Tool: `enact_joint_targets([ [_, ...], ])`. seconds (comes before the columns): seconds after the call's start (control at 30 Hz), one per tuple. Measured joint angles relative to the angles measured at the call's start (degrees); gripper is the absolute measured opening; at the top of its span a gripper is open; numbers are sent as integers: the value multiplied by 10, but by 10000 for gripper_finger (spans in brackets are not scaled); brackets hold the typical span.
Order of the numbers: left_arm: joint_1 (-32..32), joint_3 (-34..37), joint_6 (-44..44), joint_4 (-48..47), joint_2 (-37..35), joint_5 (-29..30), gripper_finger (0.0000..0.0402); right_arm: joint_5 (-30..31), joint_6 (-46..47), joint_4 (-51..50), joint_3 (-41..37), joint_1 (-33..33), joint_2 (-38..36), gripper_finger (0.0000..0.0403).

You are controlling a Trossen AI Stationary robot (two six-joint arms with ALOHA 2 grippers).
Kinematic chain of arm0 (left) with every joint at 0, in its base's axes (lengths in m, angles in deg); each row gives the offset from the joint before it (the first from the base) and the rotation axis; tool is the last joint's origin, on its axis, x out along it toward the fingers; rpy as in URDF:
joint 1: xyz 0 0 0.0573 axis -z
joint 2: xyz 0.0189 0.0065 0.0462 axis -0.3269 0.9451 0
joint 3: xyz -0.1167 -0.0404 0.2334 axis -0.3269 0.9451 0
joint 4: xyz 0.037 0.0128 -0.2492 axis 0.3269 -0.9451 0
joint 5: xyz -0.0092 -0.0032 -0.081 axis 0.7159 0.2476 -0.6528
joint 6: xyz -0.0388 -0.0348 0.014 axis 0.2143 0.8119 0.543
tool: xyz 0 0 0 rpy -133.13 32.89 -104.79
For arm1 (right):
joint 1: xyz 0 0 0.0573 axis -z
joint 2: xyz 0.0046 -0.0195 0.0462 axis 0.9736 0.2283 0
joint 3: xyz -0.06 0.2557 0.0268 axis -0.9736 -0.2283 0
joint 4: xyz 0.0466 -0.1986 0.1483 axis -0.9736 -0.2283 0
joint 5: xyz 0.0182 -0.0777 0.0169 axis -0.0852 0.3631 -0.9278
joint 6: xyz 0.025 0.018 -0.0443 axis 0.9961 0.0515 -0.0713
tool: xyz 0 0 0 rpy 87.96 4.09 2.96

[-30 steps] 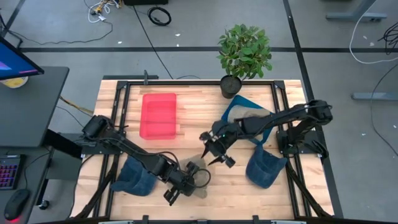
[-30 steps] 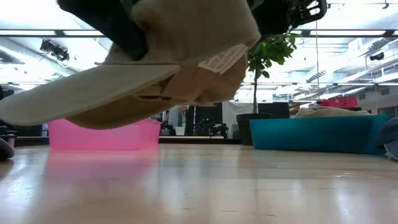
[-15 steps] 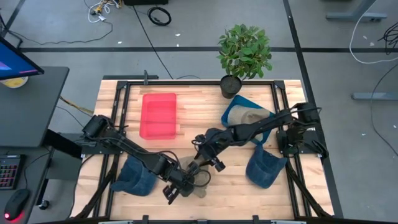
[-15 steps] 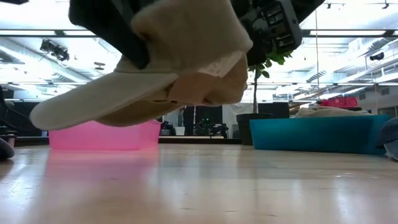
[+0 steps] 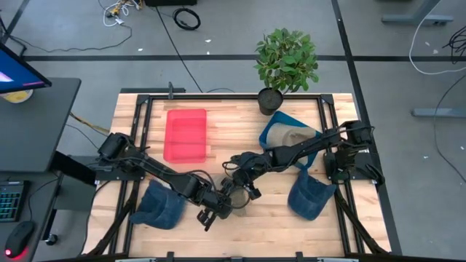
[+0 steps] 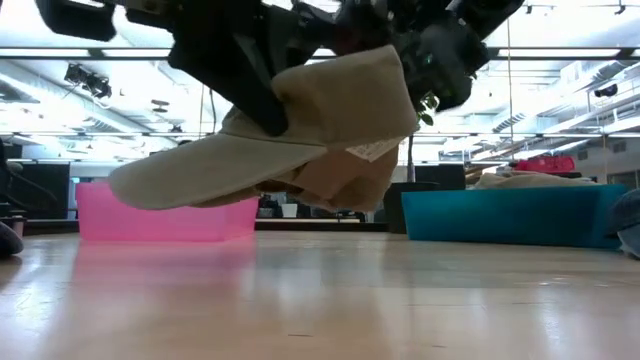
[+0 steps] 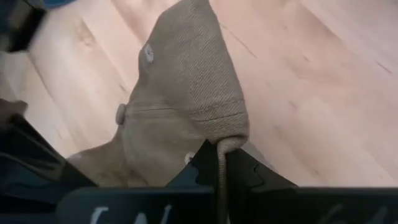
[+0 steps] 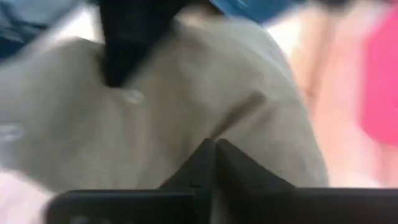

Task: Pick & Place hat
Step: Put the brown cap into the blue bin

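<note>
Wooden table (image 5: 233, 116) carries pink bin (image 5: 185, 135), blue bin (image 5: 280, 125).

both arms reach in low over the worktop centre, meeting there. left gripper (image 5: 216, 209) has jaws closed on tan cloth. right gripper (image 5: 238, 191), just beside it, jaws closed together.

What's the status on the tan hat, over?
Left end effector shut on tan hat, holding it above the table. Right end effector against the hat, fingers look closed. Nothing in the way beneath it.
</note>
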Motion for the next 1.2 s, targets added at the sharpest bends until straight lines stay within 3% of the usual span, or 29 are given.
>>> enact_joint_targets([
  [0.13, -1, 0, -45, -1, 0, 2, 9, 65, 0, -26, 0, 0, 0, 16],
  [0.27, 3, 0, -117, -3, 0, 0, 9, 70, -10, -20, 0, -1, 0, 12],
  [0.4, 1, 0, -126, -11, 0, -1, 9, 70, -16, -19, 0, -4, 0, 29],
  [0.57, -5, 0, -122, -27, 0, -1, 9, 76, -38, -22, 0, -10, 0, 78],
  [0.77, -4, 0, -123, -48, 0, 0, 9, 149, -46, -19, 0, -17, 0, 155],
  [0.93, -6, 0, -123, -67, 0, 0, 9, 161, -58, -11, 0, -19, 0, 211],
  [1.2, -6, 0, -116, -69, 0, -2, 9, 162, -100, 18, 0, -26, 0, 258],
])
